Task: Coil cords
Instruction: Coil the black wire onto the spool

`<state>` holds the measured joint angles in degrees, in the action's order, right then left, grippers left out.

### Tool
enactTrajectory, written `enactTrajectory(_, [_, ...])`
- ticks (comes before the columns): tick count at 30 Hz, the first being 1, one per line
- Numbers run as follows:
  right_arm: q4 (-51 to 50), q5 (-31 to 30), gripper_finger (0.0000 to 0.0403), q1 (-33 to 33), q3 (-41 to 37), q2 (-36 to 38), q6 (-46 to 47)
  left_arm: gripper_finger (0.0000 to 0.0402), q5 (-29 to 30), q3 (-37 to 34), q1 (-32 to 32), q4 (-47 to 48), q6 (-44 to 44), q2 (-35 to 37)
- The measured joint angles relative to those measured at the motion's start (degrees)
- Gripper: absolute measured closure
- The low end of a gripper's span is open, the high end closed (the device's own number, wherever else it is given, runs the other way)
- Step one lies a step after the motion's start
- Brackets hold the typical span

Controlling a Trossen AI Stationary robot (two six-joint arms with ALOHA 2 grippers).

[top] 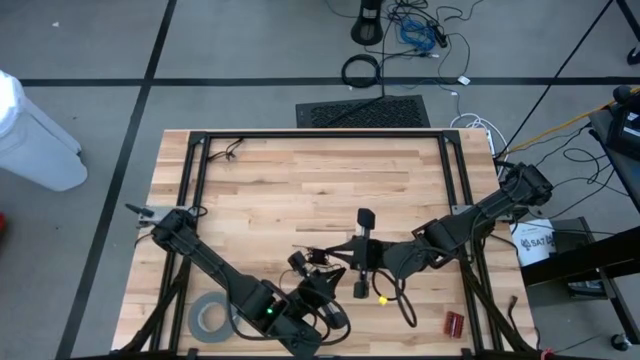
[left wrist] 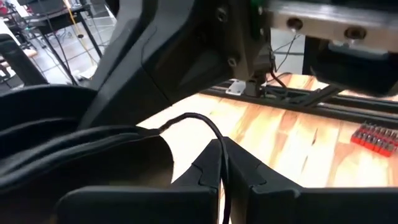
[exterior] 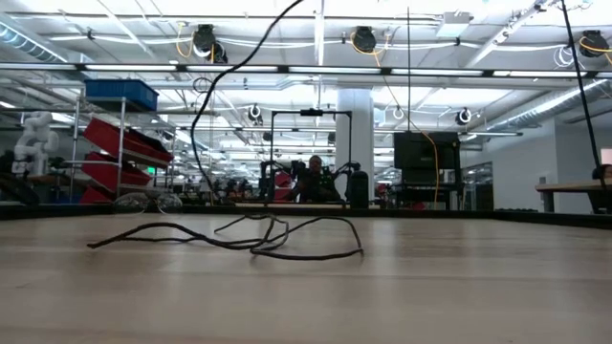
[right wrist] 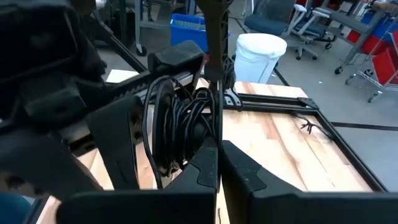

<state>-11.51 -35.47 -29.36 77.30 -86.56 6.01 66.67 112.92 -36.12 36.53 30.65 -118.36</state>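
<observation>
Left pincer [left wrist: 221, 163], close to the worktop's near edge, is pinched shut on the thin dark wire cord [left wrist: 198, 119]; right pincer [right wrist: 219, 163] alongside is shut too, seemingly on the same cord by its wound black bundle [right wrist: 185, 127]. With both tugging, the wire could slip out or the coil spring loose. Arms hide the bundle from above; slack loops lie toward the near edge. No small disc is discernible.

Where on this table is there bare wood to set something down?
Bare: the far half of the table, inside the black frame. Crowded: the near edge, where left gripper, right gripper, cord and tape roll cluster.
</observation>
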Motion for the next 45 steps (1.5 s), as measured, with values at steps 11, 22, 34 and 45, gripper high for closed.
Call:
enactTrajectory(11, [-1.05, 2.76, 0.0403, 0.0, 0.0, 0.38, 0.53, 0.0369, -0.23, 0.0, -2.01, -0.03, 0.42, -0.18])
enactTrajectory(22, [-5.84, 4.33, 0.0403, 0.0, 0.0, 0.98, 2.55, 0.0301, -0.42, -0.02, -3.96, 0.19, -0.03, 1.45])
enactTrajectory(34, [-9.28, 5.87, 0.0403, -2.46, 0.0, 3.68, 3.48, 0.0373, -0.52, -0.02, -11.63, 4.97, 0.44, 6.99])
enactTrajectory(45, [-10.42, 10.37, 0.0403, -6.05, 0.0, 5.26, -2.92, 0.0395, 7.22, -0.02, -15.07, 6.32, 0.42, 11.1])
